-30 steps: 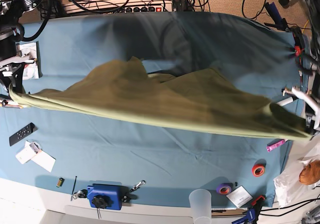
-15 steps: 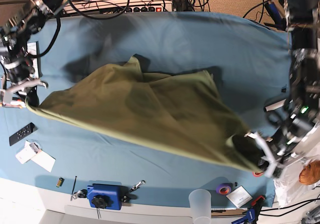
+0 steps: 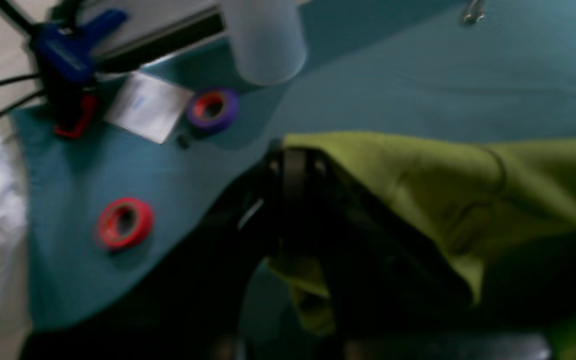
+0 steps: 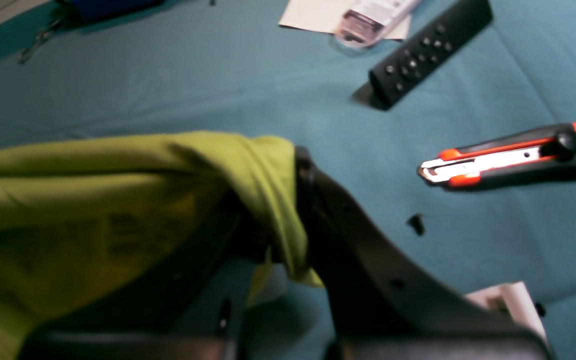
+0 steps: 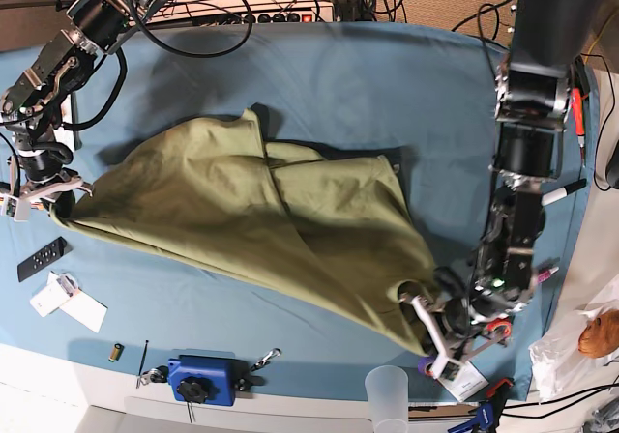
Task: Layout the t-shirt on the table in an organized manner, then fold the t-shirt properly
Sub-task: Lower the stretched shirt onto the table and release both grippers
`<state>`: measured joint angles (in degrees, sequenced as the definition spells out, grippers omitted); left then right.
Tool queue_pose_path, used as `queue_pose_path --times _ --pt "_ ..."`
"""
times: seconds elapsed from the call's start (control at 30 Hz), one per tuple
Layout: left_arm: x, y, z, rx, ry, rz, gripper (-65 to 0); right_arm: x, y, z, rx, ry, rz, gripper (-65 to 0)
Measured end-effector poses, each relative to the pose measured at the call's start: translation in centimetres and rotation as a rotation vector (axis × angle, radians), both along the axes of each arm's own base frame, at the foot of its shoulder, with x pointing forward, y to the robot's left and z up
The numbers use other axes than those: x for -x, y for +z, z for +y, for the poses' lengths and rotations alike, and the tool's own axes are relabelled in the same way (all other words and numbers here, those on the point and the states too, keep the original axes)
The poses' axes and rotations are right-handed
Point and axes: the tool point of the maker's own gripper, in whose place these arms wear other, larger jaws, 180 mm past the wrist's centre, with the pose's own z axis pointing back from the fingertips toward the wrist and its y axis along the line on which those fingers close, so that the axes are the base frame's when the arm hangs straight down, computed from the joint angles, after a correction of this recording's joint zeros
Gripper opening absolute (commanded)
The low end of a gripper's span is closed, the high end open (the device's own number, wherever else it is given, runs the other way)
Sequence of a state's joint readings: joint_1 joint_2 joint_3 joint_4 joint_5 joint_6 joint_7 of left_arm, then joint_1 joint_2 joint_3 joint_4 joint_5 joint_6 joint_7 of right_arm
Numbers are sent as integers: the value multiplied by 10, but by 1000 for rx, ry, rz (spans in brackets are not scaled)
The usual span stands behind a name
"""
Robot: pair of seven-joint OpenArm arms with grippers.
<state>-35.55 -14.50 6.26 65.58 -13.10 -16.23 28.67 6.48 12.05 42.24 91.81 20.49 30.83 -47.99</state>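
The olive-green t-shirt (image 5: 251,211) is stretched in a wrinkled sheet across the blue-teal table (image 5: 387,85), partly draped on it. My left gripper (image 5: 423,329) is at the near right and is shut on one corner of the t-shirt (image 3: 418,170), which shows pinched between its dark fingers in the left wrist view. My right gripper (image 5: 60,199) is at the far left edge, shut on the opposite corner of the t-shirt (image 4: 248,165), held well above the table.
Red tape roll (image 3: 124,222), purple tape roll (image 3: 213,107), a white card (image 3: 148,105) and a plastic cup (image 5: 387,389) lie by the left gripper. A black remote (image 4: 425,55), an orange-black box cutter (image 4: 513,155) and papers lie near the right gripper. A blue clamp (image 5: 201,380) sits at the front edge.
The left gripper has swung toward the near right corner, pulling its t-shirt corner down and forward. The t-shirt has dropped lower onto the table. The right gripper has shifted slightly inward at the left edge.
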Motion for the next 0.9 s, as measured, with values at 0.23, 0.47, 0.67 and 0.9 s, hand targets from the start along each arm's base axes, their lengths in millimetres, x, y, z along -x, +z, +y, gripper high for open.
queue_pose_path --times 0.23,0.47,0.67,0.9 --pt "-3 -2 -23 55 -33 -11 -500 5 -8 -4 23 -11 56 -569" --pt "-4 -1 -23 54 -36 -14 -354 2 -2 -4 32 -12 18 -430" --pt "-4 -1 -23 54 -36 -14 -354 0 3 -5 39 -14 -10 -430" --pt "-8 6 -21 53 -31 -29 -354 -12 47 -46 121 -148 -69 -431"
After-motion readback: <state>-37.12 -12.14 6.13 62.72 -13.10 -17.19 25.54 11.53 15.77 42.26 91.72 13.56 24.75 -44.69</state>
